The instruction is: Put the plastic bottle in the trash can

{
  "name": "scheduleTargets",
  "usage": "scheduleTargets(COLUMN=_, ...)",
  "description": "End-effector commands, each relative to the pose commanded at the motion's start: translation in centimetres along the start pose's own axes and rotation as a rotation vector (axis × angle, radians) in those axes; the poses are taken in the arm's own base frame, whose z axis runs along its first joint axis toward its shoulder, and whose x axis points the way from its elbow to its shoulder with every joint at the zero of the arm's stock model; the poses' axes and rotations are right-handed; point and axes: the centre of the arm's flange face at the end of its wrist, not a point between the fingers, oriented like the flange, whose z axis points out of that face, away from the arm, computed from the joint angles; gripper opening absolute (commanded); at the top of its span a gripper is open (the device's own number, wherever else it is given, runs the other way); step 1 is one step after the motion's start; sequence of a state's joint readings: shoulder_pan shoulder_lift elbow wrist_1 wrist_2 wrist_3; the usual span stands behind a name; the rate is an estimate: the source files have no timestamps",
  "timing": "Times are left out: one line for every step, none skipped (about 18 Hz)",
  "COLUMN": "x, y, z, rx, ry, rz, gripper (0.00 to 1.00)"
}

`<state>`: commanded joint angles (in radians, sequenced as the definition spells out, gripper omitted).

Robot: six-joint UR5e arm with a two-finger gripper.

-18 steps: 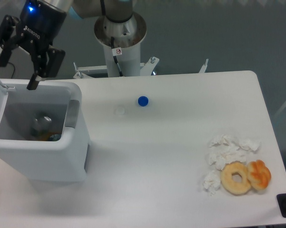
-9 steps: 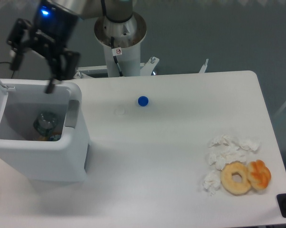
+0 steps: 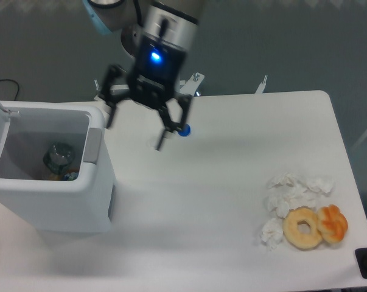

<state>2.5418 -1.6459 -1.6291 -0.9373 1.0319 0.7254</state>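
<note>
We see the pincer (image 3: pixel 136 131) hanging above the worktop (image 3: pixel 232 182), fingers spread wide and holding nothing. Off to its left stands the bin (image 3: pixel 55 201) with its lid raised, and the bottle (image 3: pixel 58 156) lies inside it, down among other bits we cannot make out. Just beside the pincer's right finger, partly hidden by it, sits a blue cap (image 3: pixel 184 129). Well apart, far to the right and nearer the front edge, lie crumpled tissues (image 3: pixel 293 191) touching a doughnut and a bread roll.
</note>
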Motion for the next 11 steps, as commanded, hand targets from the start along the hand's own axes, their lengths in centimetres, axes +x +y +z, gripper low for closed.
scheduleTargets(x=-0.7, y=0.6, z=0.6, rx=-0.039, ry=-0.028, rz=0.011, gripper=1.00)
scheduleTargets(x=-1.2, y=0.8, z=0.8, rx=-0.064, ry=-0.053, rz=0.029, gripper=1.00)
scheduleTargets(x=-1.3, y=0.9, z=0.7, rx=-0.086, ry=-0.076, rz=0.046, gripper=1.00)
scheduleTargets(x=-1.6, y=0.8, z=0.6, rx=-0.105, ry=-0.098, rz=0.061, gripper=1.00)
scheduleTargets(x=-2.1, y=1.2, z=0.9, rx=-0.140, ry=-0.124, rz=0.075, gripper=1.00)
scheduleTargets(x=-2.4, y=1.6, z=1.1, rx=-0.182, ry=-0.158, rz=0.087, gripper=1.00)
scheduleTargets(x=-2.6, y=1.8, z=1.1, rx=-0.214, ry=-0.184, rz=0.096, gripper=1.00)
scheduleTargets(x=-2.4, y=2.0, z=1.4, rx=-0.233, ry=-0.193, rz=0.104, gripper=1.00)
scheduleTargets(x=-2.1, y=2.0, z=1.8, rx=-0.241, ry=-0.189, rz=0.120, gripper=1.00)
scheduleTargets(x=-2.1, y=2.1, z=1.8, rx=-0.245, ry=-0.187, rz=0.129, gripper=1.00)
scheduleTargets(x=-2.1, y=2.1, z=1.8, rx=-0.248, ry=-0.185, rz=0.133, gripper=1.00)
